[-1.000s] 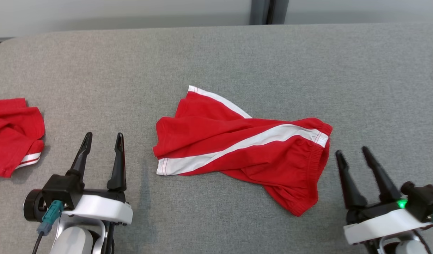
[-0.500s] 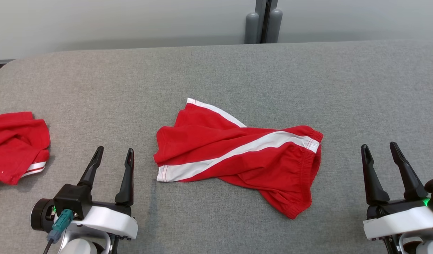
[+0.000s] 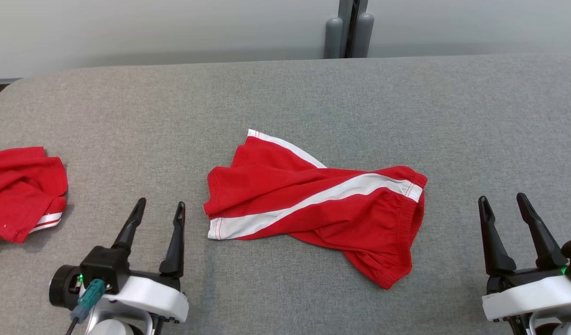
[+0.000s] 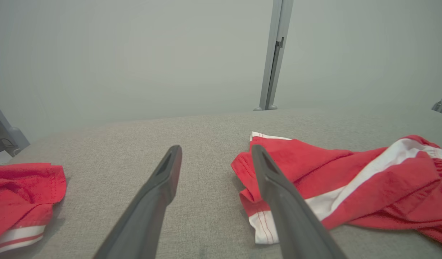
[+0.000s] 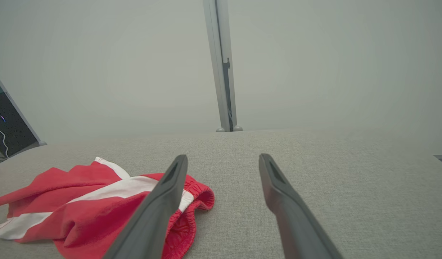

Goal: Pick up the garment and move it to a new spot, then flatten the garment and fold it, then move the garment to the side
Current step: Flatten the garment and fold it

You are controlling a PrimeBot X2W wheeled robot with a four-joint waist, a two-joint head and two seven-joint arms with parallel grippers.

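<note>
The counter (image 3: pixel 285 93) was covered in gray woven fabric, and its corner at 10 o'clock was rounded. Red shorts (image 3: pixel 322 209) with a white side stripe lay crumpled at its centre, waistband toward 3 o'clock, one leg hem toward 9 o'clock and another toward 11 o'clock. Well apart, at 9 o'clock, a second red garment (image 3: pixel 20 195) lay bunched, white-banded along one hem and running out of view.
</note>
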